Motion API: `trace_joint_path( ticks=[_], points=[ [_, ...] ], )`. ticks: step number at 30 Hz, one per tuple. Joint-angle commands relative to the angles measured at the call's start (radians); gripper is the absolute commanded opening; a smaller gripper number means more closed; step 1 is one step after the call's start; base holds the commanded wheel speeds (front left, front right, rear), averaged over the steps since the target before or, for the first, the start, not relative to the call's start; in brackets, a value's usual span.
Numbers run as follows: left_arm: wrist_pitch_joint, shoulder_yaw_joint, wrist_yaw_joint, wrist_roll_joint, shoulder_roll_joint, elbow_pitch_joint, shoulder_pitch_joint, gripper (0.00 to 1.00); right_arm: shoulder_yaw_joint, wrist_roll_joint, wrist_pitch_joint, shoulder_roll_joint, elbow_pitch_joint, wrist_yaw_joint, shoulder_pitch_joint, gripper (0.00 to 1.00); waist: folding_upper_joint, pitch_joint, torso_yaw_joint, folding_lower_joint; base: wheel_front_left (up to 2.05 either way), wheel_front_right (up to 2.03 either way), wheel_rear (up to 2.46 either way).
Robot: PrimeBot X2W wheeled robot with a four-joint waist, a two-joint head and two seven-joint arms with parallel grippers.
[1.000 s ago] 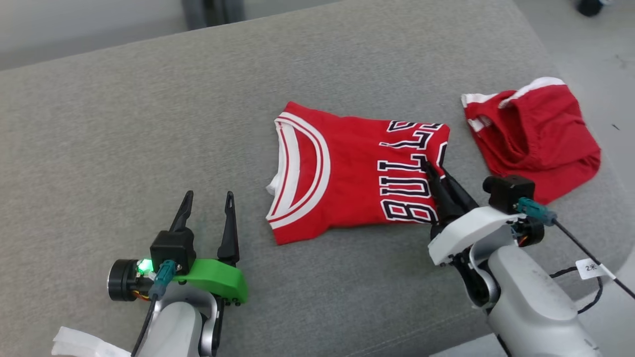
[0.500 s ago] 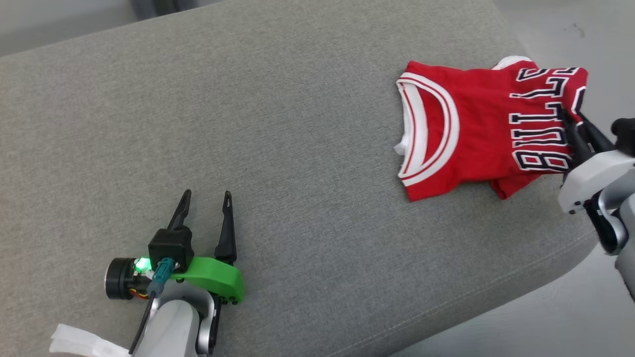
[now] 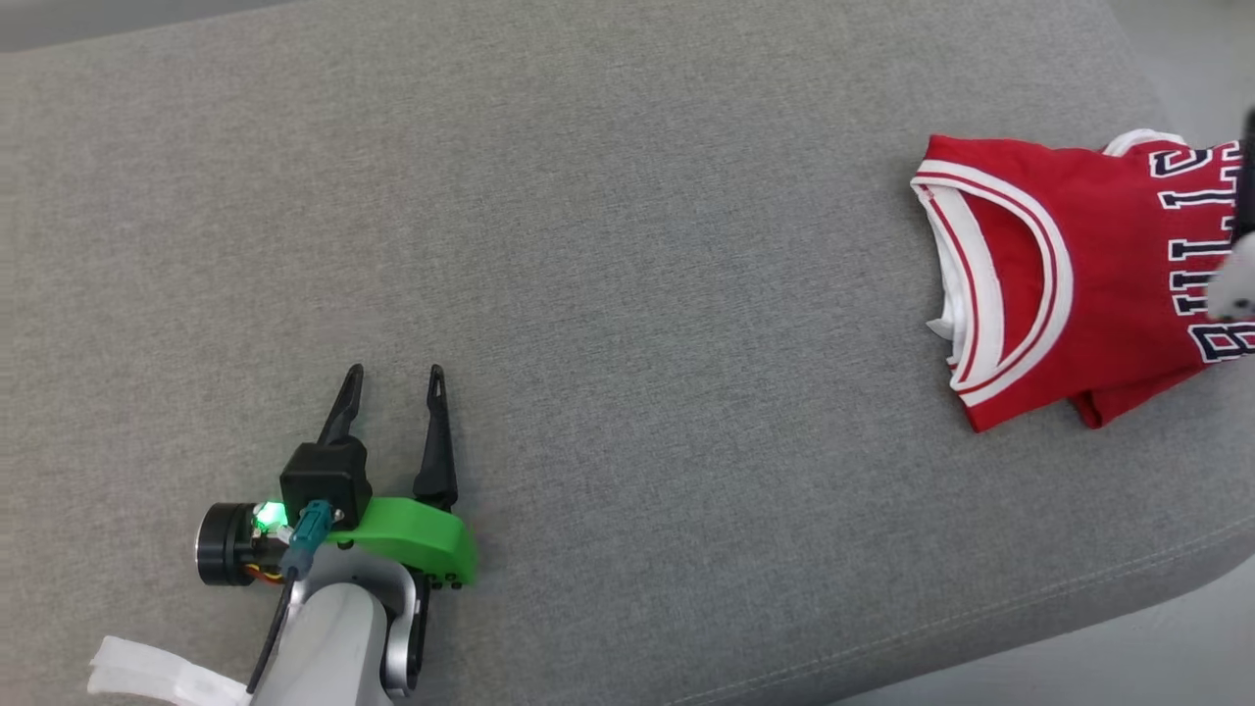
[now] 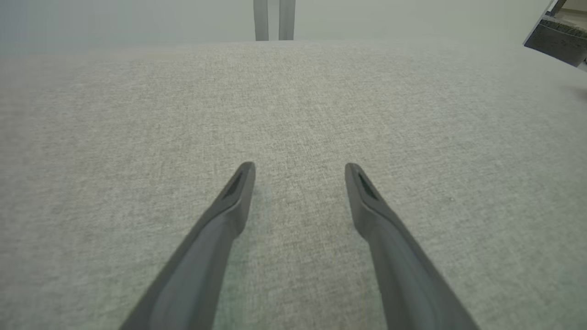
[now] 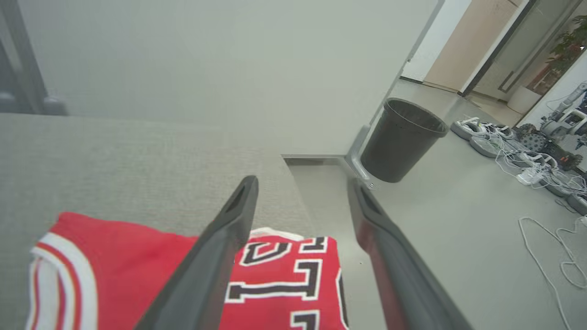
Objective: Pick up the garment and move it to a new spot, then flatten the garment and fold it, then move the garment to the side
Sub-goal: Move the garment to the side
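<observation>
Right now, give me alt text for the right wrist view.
The right gripper stands open over a folded red Bulls jersey lying at the edge of a grey cushion. A black bin stands on the floor beyond.

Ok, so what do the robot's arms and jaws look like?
Left arm: pale grey, with a bright green bracket, a black camera block, a green light and a teal plug on a black cable. Both sets of jaws are two long, dark, tapering fingers, slotted near the tips.
</observation>
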Motion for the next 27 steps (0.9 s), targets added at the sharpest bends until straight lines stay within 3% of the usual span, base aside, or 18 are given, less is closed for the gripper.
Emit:
trace_joint_path(
  ticks=[1,7,12,27],
  points=[
    [0.001,0.011,0.008,-0.004,0.006,-0.007,-0.004,1.00,-0.022,-0.011,-0.005,0.052,-0.070,-0.001,0.032,1.00,-0.0001,-0.004,0.016,0.0000,0.00,0.00,0.00],
    [0.001,0.023,0.011,0.003,0.006,-0.023,0.013,1.00,-0.027,-0.003,-0.004,0.232,-0.322,-0.001,0.156,1.00,-0.0001,-0.033,0.071,0.0000,0.00,0.00,0.00],
    [0.001,0.030,0.027,0.005,0.005,-0.030,0.034,1.00,0.007,0.020,-0.004,0.339,-0.408,-0.001,0.265,1.00,-0.0001,-0.066,0.129,0.0000,0.00,0.00,0.00],
    [0.001,0.047,0.042,0.009,0.005,-0.054,0.102,1.00,0.052,-0.028,-0.005,0.413,-0.436,-0.001,0.455,1.00,-0.0001,-0.176,0.278,0.0000,0.00,0.00,0.00]
  ],
)
